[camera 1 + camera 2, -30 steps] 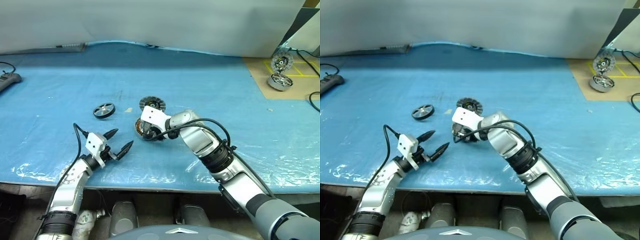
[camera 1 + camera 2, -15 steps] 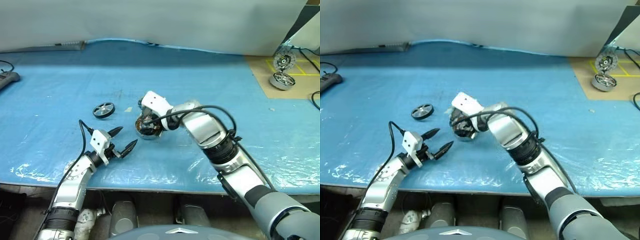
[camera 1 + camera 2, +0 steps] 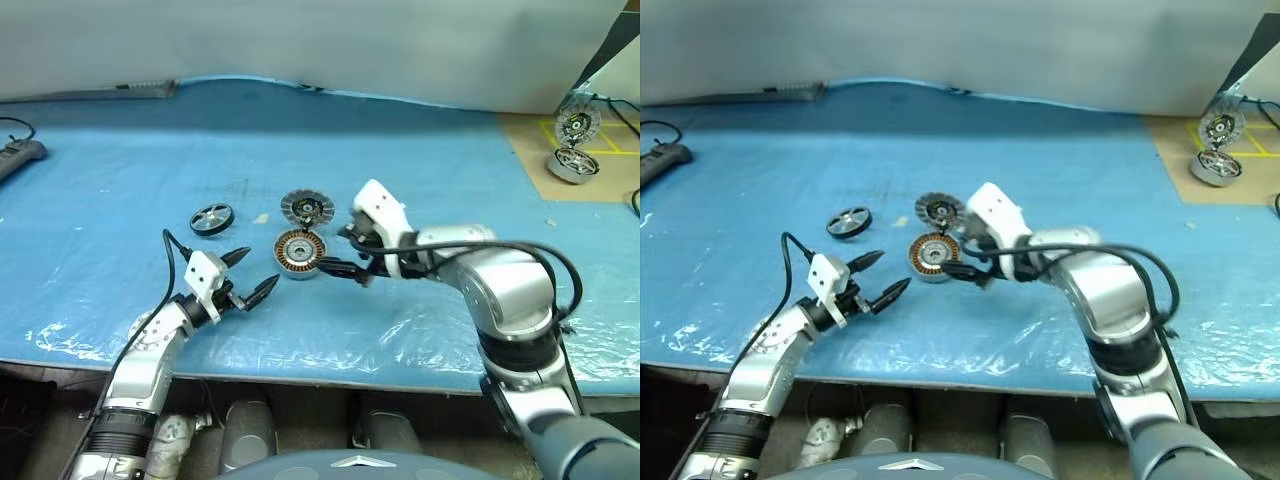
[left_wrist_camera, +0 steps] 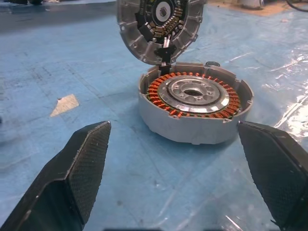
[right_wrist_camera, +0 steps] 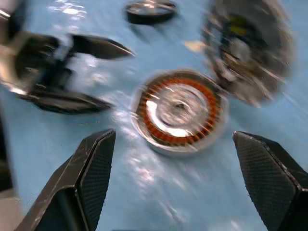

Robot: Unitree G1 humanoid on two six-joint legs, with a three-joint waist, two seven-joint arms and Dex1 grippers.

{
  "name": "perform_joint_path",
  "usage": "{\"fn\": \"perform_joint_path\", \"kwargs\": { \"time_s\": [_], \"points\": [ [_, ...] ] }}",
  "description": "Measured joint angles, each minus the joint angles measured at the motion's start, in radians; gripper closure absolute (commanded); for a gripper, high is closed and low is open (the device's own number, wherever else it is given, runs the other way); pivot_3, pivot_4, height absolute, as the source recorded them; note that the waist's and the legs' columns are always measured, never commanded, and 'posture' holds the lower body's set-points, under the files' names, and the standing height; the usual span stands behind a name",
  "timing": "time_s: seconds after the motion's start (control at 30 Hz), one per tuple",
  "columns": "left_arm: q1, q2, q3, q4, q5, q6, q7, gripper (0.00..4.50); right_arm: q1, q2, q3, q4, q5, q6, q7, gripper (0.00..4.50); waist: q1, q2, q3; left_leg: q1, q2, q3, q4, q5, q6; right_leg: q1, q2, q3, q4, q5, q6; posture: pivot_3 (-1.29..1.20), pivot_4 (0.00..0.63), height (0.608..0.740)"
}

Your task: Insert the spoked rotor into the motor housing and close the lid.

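Note:
The motor housing [image 3: 299,252] sits flat on the blue table cover, its copper windings and silver centre showing. Its lid [image 3: 307,208] stands open behind it, joined at the rim, ribbed inner face [image 4: 159,26] in view. The spoked rotor [image 3: 211,218] lies flat to the left, apart from both. My left gripper [image 3: 258,270] is open, just left of the housing [image 4: 195,98] and pointing at it. My right gripper [image 3: 345,252] is open and empty, just right of the housing [image 5: 178,108]. The right wrist view also shows the rotor [image 5: 150,9] and the left gripper [image 5: 72,72].
A similar motor unit [image 3: 570,162] stands on tan cardboard at the far right. A small tan scrap [image 3: 260,218] lies between rotor and lid. A dark cable end [image 3: 18,152] rests at the left edge. The table's front edge runs just below my arms.
My right gripper has opened, left the housing and drawn back to the right. The housing now lies flat with its lid open. The left gripper has hardly moved.

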Motion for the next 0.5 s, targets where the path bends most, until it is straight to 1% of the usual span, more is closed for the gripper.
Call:
{"fn": "perform_joint_path", "kwargs": {
  "time_s": [0.1,0.2,0.33,0.5],
  "points": [
    [-0.001,0.0,-0.009,-0.027,0.0,0.017,0.001,0.0,0.123,0.096,-0.093,0.04,-0.033,-0.197,-0.151,0.36,-0.016,0.0,0.0,0.0,-0.001,0.0,0.0,0.0,0.0,-0.001,0.0,0.002,0.001,0.0,-0.001,0.0,0.15,0.74],
    [0.012,-0.006,-0.017,-0.047,-0.001,0.015,-0.003,0.0,0.195,0.163,-0.128,0.14,-0.06,-0.355,-0.264,0.36,-0.019,0.0,0.0,0.002,-0.001,0.001,0.0,0.0,0.0,-0.001,0.0,0.003,0.001,-0.002,-0.004,0.0,0.15,0.74],
    [0.02,-0.02,-0.026,-0.027,-0.001,0.012,-0.009,0.0,0.235,0.232,-0.102,0.328,-0.107,-0.551,-0.38,0.36,-0.02,0.001,0.0,0.001,-0.002,0.001,0.0,0.0,0.0,-0.001,0.0,0.003,0.0,-0.002,-0.004,0.0,0.15,0.74],
    [-0.03,-0.044,-0.025,0.032,-0.004,0.01,-0.01,0.0,0.209,0.281,-0.048,0.473,-0.137,-0.717,-0.444,0.36,-0.024,0.001,0.001,0.0,-0.002,0.001,0.0,0.0,0.0,-0.001,0.0,0.003,0.0,-0.002,-0.004,0.0,0.15,0.74]
  ]
}}
